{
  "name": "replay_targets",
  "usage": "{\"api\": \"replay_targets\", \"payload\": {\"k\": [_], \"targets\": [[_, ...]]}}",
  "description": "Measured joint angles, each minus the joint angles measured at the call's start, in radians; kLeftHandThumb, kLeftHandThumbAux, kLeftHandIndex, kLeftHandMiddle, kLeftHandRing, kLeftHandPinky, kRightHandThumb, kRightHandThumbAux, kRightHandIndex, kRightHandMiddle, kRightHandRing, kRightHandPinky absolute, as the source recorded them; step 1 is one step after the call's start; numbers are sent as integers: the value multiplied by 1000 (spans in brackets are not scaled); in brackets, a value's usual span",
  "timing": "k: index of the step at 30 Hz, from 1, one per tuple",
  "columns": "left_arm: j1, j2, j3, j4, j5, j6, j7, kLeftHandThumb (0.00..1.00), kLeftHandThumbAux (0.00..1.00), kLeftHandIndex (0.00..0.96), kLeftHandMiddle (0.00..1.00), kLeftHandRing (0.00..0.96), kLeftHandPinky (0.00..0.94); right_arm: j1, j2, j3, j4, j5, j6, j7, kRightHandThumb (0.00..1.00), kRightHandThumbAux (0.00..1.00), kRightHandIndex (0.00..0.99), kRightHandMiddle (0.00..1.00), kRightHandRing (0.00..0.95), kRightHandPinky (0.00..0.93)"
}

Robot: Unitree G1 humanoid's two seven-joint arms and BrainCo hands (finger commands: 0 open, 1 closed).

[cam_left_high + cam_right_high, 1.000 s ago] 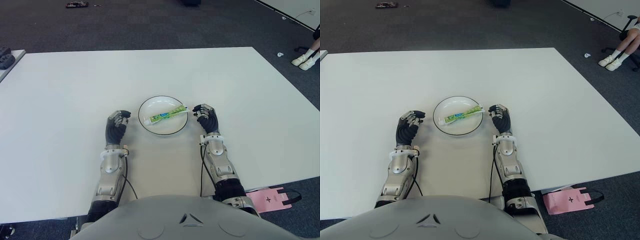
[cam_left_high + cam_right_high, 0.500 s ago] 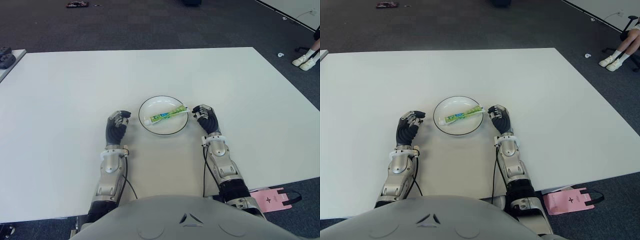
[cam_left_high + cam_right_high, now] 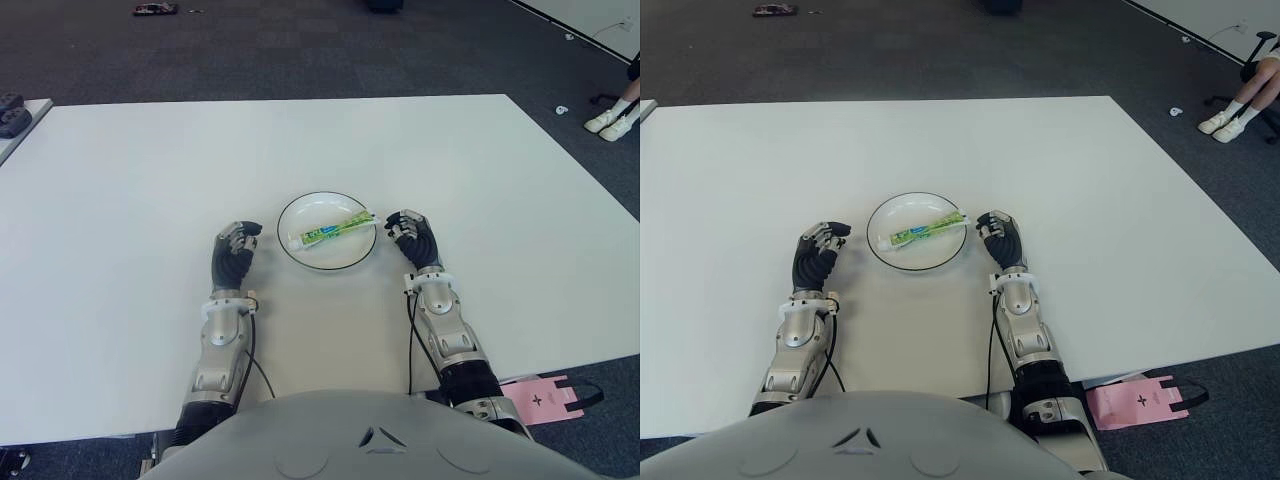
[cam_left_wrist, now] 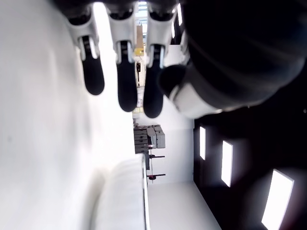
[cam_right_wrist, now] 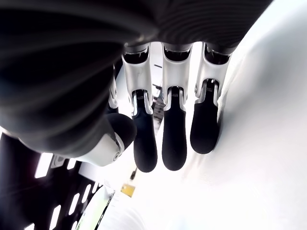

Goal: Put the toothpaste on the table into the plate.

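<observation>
Lying across the round dark-rimmed plate [image 3: 327, 258] – the green toothpaste [image 3: 331, 231] tube; both hands released.

Silver forearms [image 3: 222, 345], black cables, dark fingers [image 5: 173, 139], grey torso.

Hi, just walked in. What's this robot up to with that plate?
The job is putting a toothpaste tube on a plate, and that looks done: the toothpaste lies inside the plate in the middle of the white table. Neither hand holds anything. The right hand is just to the right of the plate, close to its rim, fingers relaxed. The left hand shows idle to the plate's left, also empty.
</observation>
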Motion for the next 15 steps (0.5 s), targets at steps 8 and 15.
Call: {"api": "replay_targets", "payload": {"k": [8, 15], "targets": [[0, 1, 0, -1, 0, 0, 0, 710, 720, 418, 396, 352, 288, 7, 5, 3, -6, -1, 0, -15, 709, 735, 422, 521, 515, 508], [1, 1, 2, -5, 0, 10, 0, 710, 721, 418, 390, 351, 309, 16, 28, 2, -10, 3, 0, -41, 712, 734, 424, 530, 521, 512]]}}
